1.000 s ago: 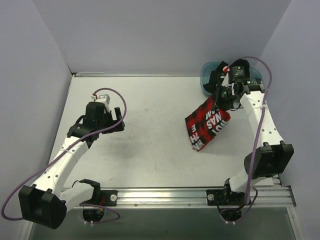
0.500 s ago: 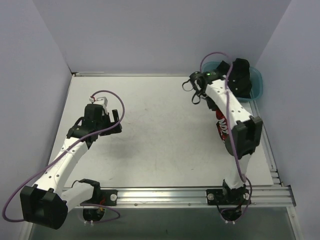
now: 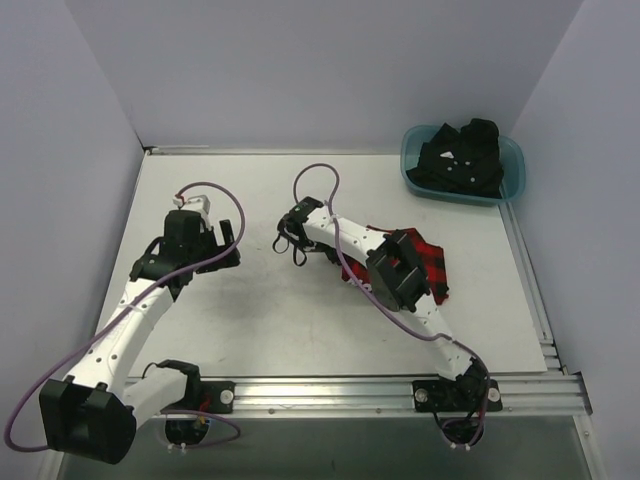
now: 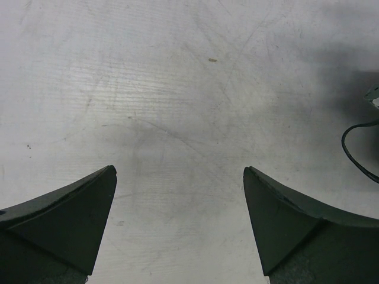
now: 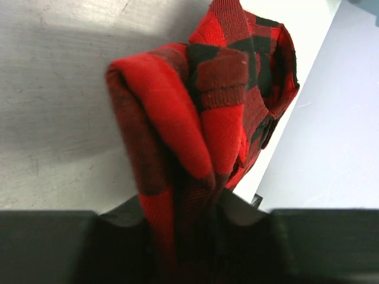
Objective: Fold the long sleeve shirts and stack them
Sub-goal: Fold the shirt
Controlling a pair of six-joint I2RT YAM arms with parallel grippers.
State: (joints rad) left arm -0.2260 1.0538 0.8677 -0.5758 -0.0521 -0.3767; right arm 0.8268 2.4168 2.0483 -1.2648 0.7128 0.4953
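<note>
Two shirts to fold, one out on the table, one not yet touched: laying-out step, by the look of it.

Clamped a bunch of the checked shirt (image 5: 177, 142) tight in the right gripper (image 3: 291, 241) near the middle of the table (image 3: 250, 320), the rest trailing off to the right beneath the right arm (image 3: 400, 280). Hung the left gripper (image 3: 235, 243) over bare tabletop, jaws wide apart, touching nothing. Left the black shirt (image 3: 460, 160) heaped in the teal tub (image 3: 513, 170) at the far right corner. Called next, most likely, for setting the bunch down and bringing the left gripper across to a second edge, so as to pull the cloth flat before any fold. Worked on a pale, scuffed surface, shut in by plain pale walls (image 3: 330, 70), with a metal rail (image 3: 330, 390) along the near edge.
</note>
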